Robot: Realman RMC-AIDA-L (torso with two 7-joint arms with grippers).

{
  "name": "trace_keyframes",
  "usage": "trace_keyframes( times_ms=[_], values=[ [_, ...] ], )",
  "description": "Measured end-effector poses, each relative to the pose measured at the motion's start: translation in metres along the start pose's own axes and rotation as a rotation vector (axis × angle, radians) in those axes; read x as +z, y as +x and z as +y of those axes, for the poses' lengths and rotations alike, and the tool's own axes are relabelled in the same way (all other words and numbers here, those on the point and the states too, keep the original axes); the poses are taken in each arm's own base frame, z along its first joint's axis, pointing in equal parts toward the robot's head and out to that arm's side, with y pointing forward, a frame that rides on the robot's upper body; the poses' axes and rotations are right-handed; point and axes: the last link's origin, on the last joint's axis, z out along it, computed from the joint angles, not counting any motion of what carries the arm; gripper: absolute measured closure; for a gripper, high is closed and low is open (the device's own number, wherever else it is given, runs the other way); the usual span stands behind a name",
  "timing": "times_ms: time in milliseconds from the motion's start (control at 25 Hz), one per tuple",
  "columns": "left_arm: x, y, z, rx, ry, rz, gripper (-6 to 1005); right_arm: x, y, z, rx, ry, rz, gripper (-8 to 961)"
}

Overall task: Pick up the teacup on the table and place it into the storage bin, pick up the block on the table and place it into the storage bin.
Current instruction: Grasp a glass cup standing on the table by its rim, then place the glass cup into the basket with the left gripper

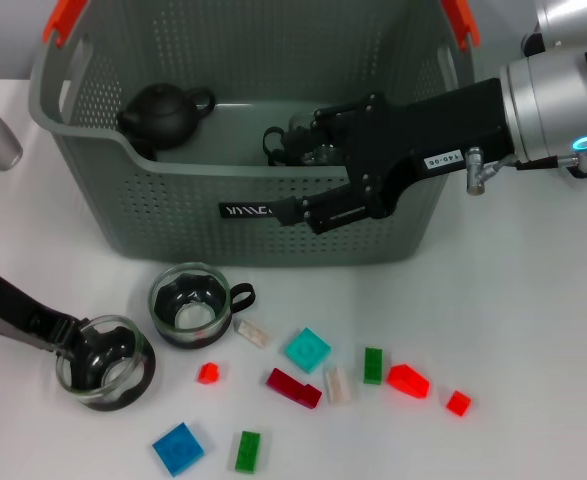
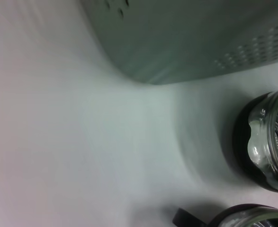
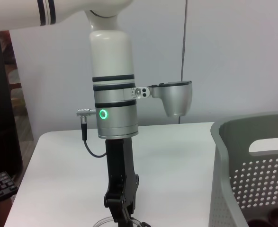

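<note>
The right gripper [image 1: 293,140] hangs over the front rim of the grey-green perforated plastic storage bin [image 1: 393,215], finger state unclear; left gripper [image 1: 68,335] grasps a glass teacup [image 1: 103,362], needing lifting next.

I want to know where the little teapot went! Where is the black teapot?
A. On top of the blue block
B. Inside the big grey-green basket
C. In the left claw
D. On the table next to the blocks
B: the head view shows the black teapot sitting inside the storage bin, in its left corner, away from the blocks on the table.
</note>
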Motion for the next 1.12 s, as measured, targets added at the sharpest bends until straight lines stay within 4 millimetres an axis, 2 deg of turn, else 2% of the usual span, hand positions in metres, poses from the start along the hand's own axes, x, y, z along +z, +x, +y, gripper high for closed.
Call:
trace_keyframes(
  times_ms=[80,400,680,920,1120],
  values=[
    [-0.002,0.001,0.000,0.007,0.009,0.003,901,0.000,0.000,0.000,0.000,0.000,0.000,141],
    [-0.013,0.000,0.001,0.030,0.004,0.008,941,0.000,0.000,0.000,-0.001,0.001,-0.001,142],
    [-0.045,-0.005,0.013,0.079,-0.111,0.079,949,-0.004,0.001,0.000,-0.002,-0.008,0.009,141],
    [-0.072,-0.009,0.019,0.110,-0.298,0.242,948,-0.012,0.016,0.004,0.035,-0.077,0.062,142],
    [-0.082,-0.011,0.022,0.144,-0.380,0.321,948,-0.025,0.037,0.009,0.094,-0.124,0.189,143]
  ],
)
